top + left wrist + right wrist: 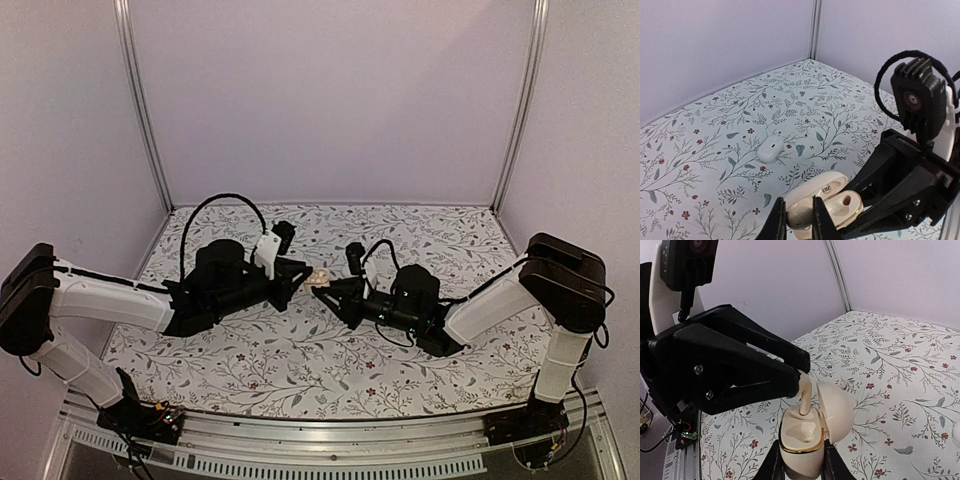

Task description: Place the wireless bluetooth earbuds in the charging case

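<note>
An earbud (pixel 804 395) is pinched in the narrowed left gripper (pixel 799 222) directly above the open case (pixel 799 447), stem pointed down into a socket, while the case is clamped by the right gripper (pixel 802 470); a second earbud (pixel 771 148) lies near the case.

On the top external feed I get the charging case (pixel 318 278) as a pale speck between the left gripper (pixel 300 281) and right gripper (pixel 323 289); lid and sockets are too small to read. On the left wrist feed the left fingers (pixel 776 222) run off the lower edge and cover part of the earbud (pixel 800 214) pinched between them. On the right wrist feed the left fingertip hides that earbud's head, the case's base is cut off below, and a pale shape (pixel 956 440) at the right edge is too clipped to name.
</note>
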`<action>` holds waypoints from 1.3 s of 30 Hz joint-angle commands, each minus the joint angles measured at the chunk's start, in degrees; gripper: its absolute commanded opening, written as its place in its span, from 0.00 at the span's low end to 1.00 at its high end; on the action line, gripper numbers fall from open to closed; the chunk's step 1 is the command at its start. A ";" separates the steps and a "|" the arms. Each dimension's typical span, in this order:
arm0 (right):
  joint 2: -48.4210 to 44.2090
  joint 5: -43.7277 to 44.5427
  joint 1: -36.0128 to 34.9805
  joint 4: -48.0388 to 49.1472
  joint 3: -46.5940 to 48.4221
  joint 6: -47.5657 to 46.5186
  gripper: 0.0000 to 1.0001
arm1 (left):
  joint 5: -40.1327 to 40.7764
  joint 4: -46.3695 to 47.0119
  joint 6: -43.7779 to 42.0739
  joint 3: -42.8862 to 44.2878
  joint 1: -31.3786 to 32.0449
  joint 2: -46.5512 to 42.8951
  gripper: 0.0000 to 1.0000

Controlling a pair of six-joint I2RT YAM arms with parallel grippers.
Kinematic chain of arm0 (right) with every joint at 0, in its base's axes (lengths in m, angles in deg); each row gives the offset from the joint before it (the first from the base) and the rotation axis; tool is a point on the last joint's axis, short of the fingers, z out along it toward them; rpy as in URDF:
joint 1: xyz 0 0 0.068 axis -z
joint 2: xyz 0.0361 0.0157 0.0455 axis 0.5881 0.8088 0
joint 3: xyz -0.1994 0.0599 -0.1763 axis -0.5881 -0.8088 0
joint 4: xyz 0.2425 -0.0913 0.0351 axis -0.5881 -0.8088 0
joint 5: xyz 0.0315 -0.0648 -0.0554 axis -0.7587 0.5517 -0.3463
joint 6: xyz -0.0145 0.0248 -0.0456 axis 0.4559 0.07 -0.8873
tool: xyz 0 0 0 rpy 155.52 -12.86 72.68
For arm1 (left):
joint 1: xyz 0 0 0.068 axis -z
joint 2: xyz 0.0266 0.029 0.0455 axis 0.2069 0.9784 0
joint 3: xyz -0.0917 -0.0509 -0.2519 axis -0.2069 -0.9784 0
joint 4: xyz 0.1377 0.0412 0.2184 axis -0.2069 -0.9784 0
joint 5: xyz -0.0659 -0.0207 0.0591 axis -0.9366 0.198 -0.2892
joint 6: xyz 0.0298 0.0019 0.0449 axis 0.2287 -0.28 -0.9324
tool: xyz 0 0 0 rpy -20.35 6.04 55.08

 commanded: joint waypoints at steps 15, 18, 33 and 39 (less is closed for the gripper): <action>-0.94 2.60 0.66 2.31 3.83 -2.96 0.00 | -1.69 -3.18 -0.03 0.21 2.61 -1.03 0.22; -0.93 2.01 0.66 3.27 3.18 -3.51 0.00 | -1.89 -3.42 0.32 0.30 2.62 -2.20 0.33; -3.14 -4.90 1.04 12.04 -4.19 -9.64 0.00 | -1.40 -7.39 2.57 -1.32 0.46 -15.82 0.99; -4.94 -10.01 1.10 16.06 -8.17 -14.17 0.00 | -4.55 -15.41 7.08 0.66 -7.02 -15.11 1.00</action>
